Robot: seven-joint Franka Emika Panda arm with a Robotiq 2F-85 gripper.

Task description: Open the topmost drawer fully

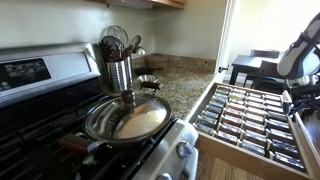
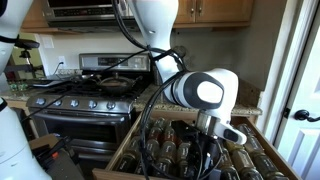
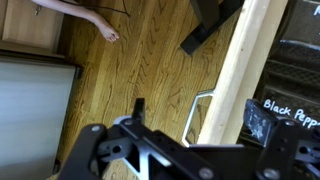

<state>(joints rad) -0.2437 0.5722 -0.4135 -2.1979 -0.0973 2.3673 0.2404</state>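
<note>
- The topmost drawer [image 1: 235, 152] stands pulled partway out, at 4 o'clock in an exterior view and at 6 o'clock, under the arm, in an exterior view [image 2: 122, 152].
- It holds slanted rows of small dark-lidded jars [image 1: 245, 115], packed side by side and filling it wall to wall.
- A frying pan [image 1: 128, 118] sits on the stove [image 1: 40, 110] at 9 o'clock from the drawer. A steel pot of utensils [image 1: 120, 70] stands behind the pan, at 12 o'clock from it.
- The arm [image 2: 205, 92] comes down from 12 o'clock and bends over the drawer, wrist pointing down. In an exterior view it enters at 2 o'clock [image 1: 300, 55], above the drawer's outer end.
- The gripper [image 3: 195, 115] rises from 6 o'clock in the wrist view. Its fingers [image 3: 138, 108] are spread wide, with the drawer's metal handle [image 3: 203, 105] in the gap, and they clasp nothing.
- Only the wrist view shows the handle and a jar labelled "Black Pepp…" [image 3: 290, 110] at 3 o'clock.
- Only the exterior views show the stove and the full rows.
</note>
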